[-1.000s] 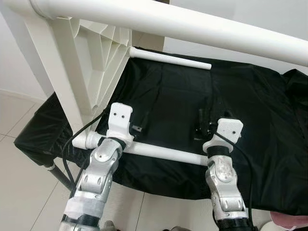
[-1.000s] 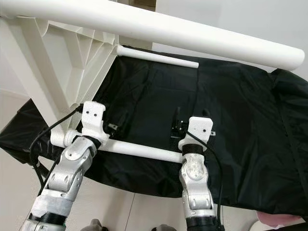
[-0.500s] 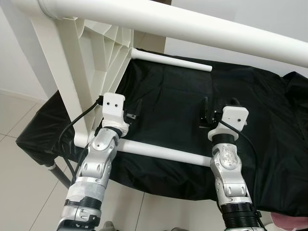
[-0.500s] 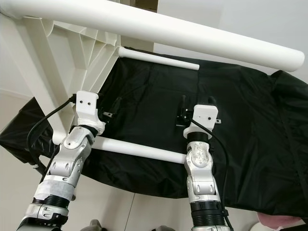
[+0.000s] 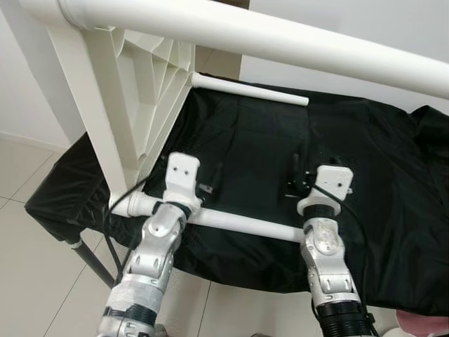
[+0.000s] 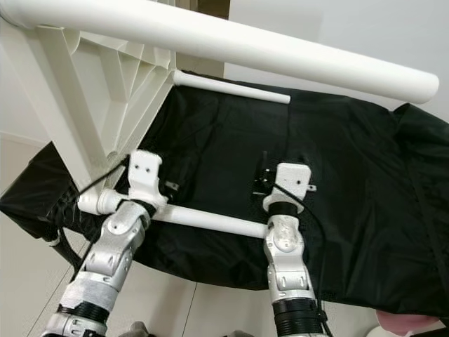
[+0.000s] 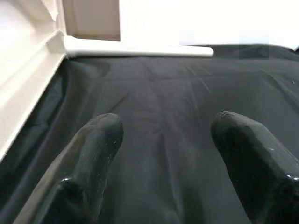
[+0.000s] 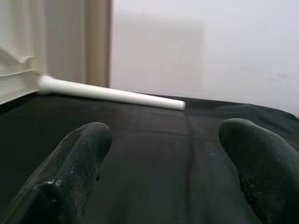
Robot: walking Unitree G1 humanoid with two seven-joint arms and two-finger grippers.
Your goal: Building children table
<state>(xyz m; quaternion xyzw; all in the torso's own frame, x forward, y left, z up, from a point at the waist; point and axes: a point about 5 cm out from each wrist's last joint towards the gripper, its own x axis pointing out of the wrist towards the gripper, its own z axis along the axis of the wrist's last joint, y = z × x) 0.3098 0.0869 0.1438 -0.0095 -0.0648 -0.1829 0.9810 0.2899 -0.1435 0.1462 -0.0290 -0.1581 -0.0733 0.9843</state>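
Fingers of the left end effector (image 7: 163, 163) stand wide apart with only black cloth (image 7: 159, 107) between them; they hold nothing. The right end effector (image 8: 173, 163) is likewise spread and empty, pointing across the cloth toward the far leg (image 8: 112, 94).

In the left eye view both wrists sit low in the frame. The left end effector (image 5: 207, 181) is at lower centre-left, the right end effector (image 5: 298, 179) at lower centre-right, and both hover just above the near leg (image 5: 242, 225), a white tube crossing the lower middle of the frame. That leg plugs into a socket at lower left on the tabletop (image 5: 133, 105), which stands on edge at the left of the frame, ribs showing. The far leg (image 5: 249, 89) runs across the upper middle, and a third leg (image 5: 280, 38) sweeps across the top, close to the camera. All of it rests on the bench (image 5: 393, 210) under the cloth.

The table looks like moulded plastic: light, stiff, and smooth enough to slip in hard fingers. The legs are round, so a grip across the tube near its middle, squarely on the diameter, should hold best. The ribbed tabletop offers edges to pinch, but being on edge it may tip if pushed.
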